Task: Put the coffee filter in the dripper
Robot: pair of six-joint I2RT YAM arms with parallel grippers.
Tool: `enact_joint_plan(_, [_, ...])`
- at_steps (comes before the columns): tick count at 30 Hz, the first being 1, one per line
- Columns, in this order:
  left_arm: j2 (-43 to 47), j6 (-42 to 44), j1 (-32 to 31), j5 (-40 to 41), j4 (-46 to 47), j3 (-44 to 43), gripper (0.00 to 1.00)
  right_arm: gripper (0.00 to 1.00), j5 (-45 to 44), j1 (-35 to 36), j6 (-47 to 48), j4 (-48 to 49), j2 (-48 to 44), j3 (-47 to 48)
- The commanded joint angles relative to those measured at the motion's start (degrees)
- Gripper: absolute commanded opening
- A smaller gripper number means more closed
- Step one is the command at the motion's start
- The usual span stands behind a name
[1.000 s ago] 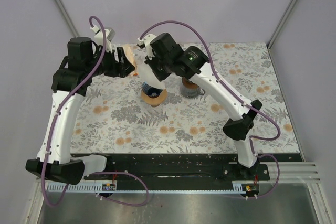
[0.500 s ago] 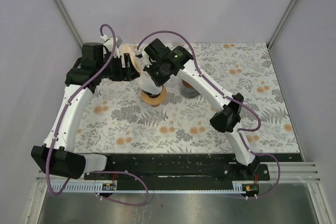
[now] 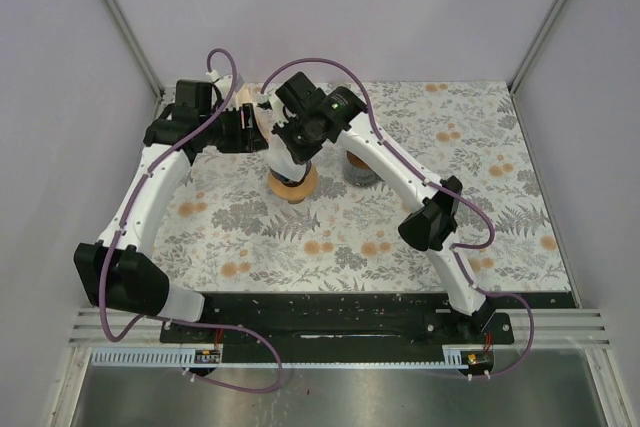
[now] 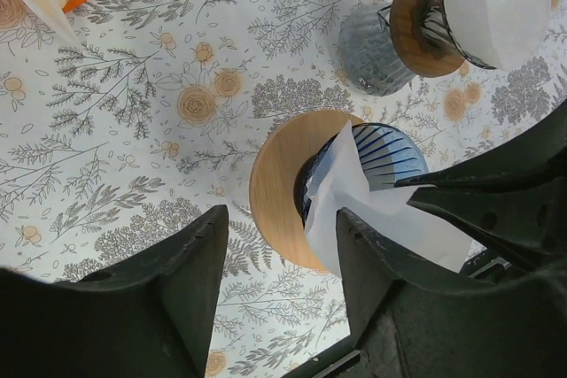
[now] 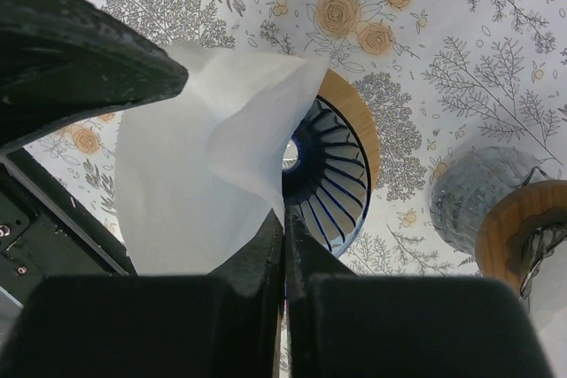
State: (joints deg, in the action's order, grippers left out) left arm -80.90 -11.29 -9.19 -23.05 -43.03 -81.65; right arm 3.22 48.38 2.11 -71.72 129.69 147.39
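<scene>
Right wrist view: the right gripper (image 5: 283,219) is clamped on an edge of the coffee filter (image 5: 199,157), which hangs part-opened over one side of the dripper (image 5: 330,185), not yet seated inside. To seat it well, centre the filter's point above the dripper's drain hole and lower it straight, so the paper meets the ribs evenly without creasing. The left gripper (image 4: 279,223), jaws apart and right at the hanging paper over the dripper, could steady the filter's free side.

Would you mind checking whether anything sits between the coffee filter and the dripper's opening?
Nothing visible does: the coffee filter, pinched by the right gripper, hangs at the rim of the dripper, whose ribbed cone shows empty.
</scene>
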Motion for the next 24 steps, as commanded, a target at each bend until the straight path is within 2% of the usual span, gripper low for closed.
enact_joint_plan(1, [-1.01, 1.18, -0.74, 0.02, 3.47, 0.0, 0.53, 0.0, 2.05, -0.65, 0.7, 2.29, 0.65, 0.62])
enact_joint_plan(8, [-1.63, 2.85, -1.53, -4.45, 3.47, 0.87, 0.52, 0.0, 2.75, -0.74, 0.44, 2.46, 0.83, 0.44])
enact_joint_plan(14, [-0.14, 7.15, -1.18, -5.87, 4.26, 0.61, 0.59, 0.0, 2.23, -0.74, -0.53, 2.29, 0.04, 0.27])
enact_joint_plan(19, [1.27, 15.23, 0.58, -12.71, 11.37, 4.03, 0.65, 0.0, 2.58, -0.83, -1.05, 2.73, -1.02, 0.18])
enact_joint_plan(24, [1.36, 16.04, 3.03, -21.32, 18.75, 7.98, 0.73, 0.02, 2.67, -0.83, -1.32, 2.64, -1.81, -0.35])
